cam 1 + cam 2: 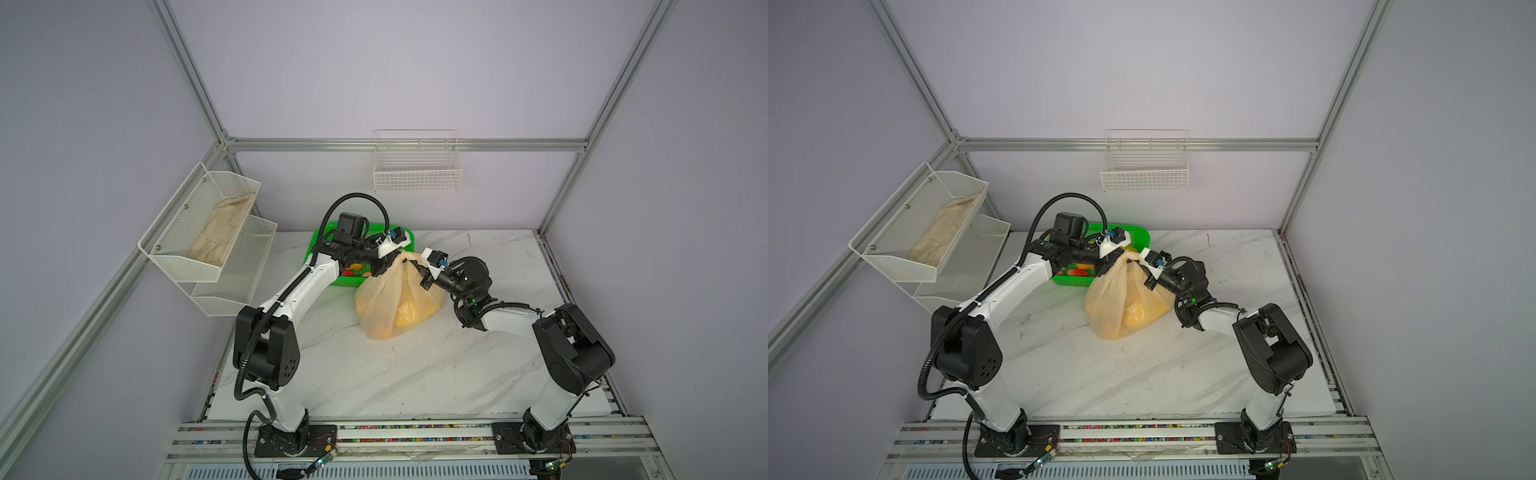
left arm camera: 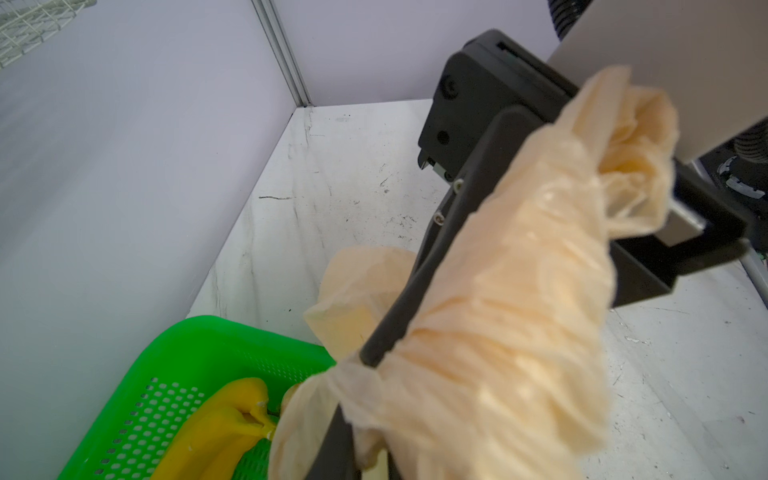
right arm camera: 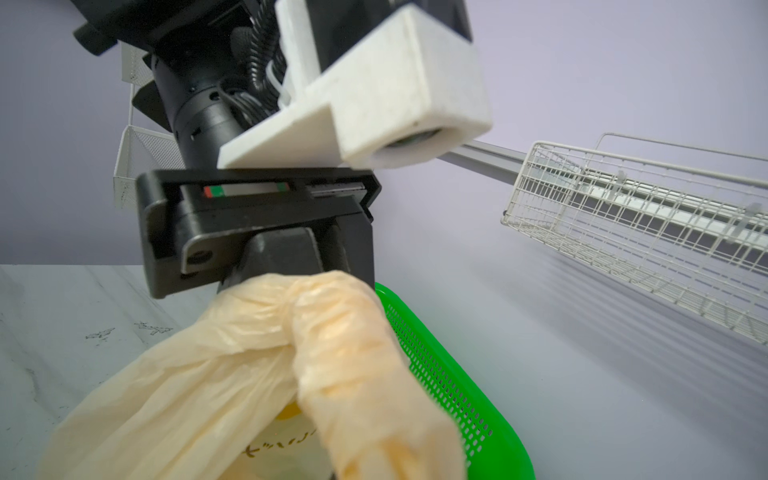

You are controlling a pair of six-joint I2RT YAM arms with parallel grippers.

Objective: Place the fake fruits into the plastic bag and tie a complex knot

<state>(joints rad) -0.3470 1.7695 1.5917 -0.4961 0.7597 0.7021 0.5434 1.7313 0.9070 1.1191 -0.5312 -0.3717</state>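
your left gripper point(image 1: 395, 262): pinched shut on the twisted top of the plastic bag point(image 1: 386, 307) | your right gripper point(image 1: 417, 268): pinched shut on that same top, so the 2 grippers meet there | bag: sits on the table point(image 1: 374, 374) just beside the green basket point(image 1: 347, 284), yellow fake fruits point(image 1: 405, 311) inside (more lie in the basket)

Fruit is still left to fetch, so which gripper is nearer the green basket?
Left. The left gripper sits at the green basket's edge, holding the plastic bag's handles; the right gripper holds them from the side away from the basket.
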